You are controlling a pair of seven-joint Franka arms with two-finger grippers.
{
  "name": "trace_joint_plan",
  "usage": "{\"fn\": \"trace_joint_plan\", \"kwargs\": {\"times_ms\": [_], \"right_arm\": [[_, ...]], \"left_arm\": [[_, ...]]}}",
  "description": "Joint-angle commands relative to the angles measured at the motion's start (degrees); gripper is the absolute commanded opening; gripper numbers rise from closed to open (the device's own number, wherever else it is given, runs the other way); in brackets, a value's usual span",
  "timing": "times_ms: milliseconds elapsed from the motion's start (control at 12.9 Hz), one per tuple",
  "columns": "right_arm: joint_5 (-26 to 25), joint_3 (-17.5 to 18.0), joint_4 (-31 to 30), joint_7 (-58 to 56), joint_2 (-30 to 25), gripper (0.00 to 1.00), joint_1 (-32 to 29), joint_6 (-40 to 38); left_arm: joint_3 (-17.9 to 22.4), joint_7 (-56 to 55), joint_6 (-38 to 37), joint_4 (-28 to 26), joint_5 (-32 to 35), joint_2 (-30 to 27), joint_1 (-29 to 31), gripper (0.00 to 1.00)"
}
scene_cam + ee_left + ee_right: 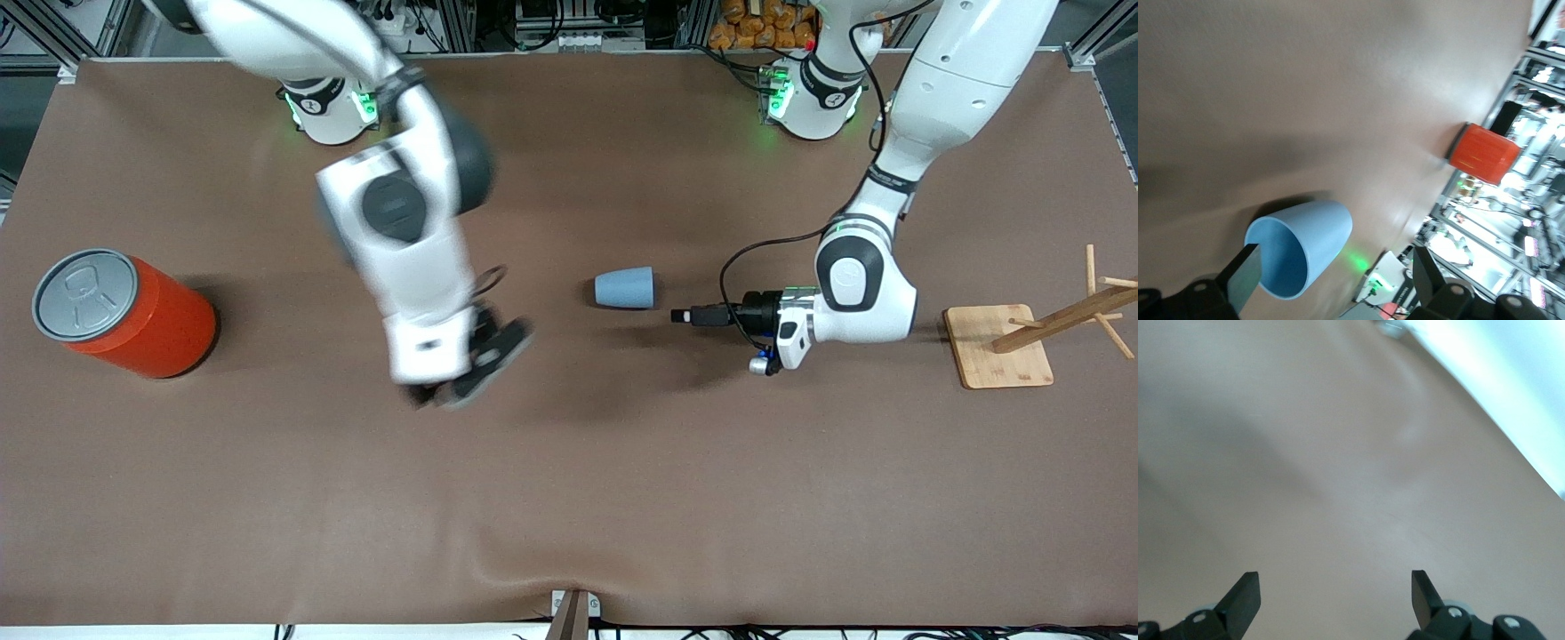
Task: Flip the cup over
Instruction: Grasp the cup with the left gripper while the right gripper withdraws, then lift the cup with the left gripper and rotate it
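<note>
One light-blue cup [625,288], lying on its side on the brown table [800,498]. One orange can [124,313] with a grey pull-tab lid; one wooden rack [1036,336] on a square base. Two arms, two grippers: left gripper [683,316], right gripper [444,396], each with fingers spread.

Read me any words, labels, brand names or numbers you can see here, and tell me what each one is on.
None can be read.
Cup: plain light blue, no print.
Orange can: the grey lid has only an embossed pull-tab shape, no letters.
Arm bases: small dark marks, too small to read.
Wooden rack: unmarked.
</note>
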Motion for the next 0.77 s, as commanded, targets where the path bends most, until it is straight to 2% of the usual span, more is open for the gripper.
{"fn": "trace_joint_plan", "kwargs": {"times_ms": [0,232,386,541,695], "right_arm": [[3.54,3.43,-1.22,0.75,-4.08,1.0,-9.11,-4.52],[3.71,6.6,-1.04,0.93,-6.37,1.0,-18.7,-10.94],[8.26,6.25,-1.04,1.54,-8.73,1.0,-21.87,-12.8],[8.99,6.25,-1.04,10.01,-9.71,1.0,-24.07,-12.89],[7.33,5.81,-2.53,24.59,-11.56,1.0,-24.26,-14.21]], "left_arm": [[-1.25,3.43,1.17,-2.55,-2.97,-1.34,0.27,1.0],[-1.43,5.27,1.17,-4.12,-7.44,-1.24,-1.83,1.0],[-1.51,10.09,1.17,-5.7,-9.3,-0.98,-1.84,1.0],[-1.43,11.35,0.99,-7.02,-9.74,-0.98,-1.66,1.0],[-1.52,11.44,0.99,-7.2,-10.09,-0.81,-2.01,1.0]]}}
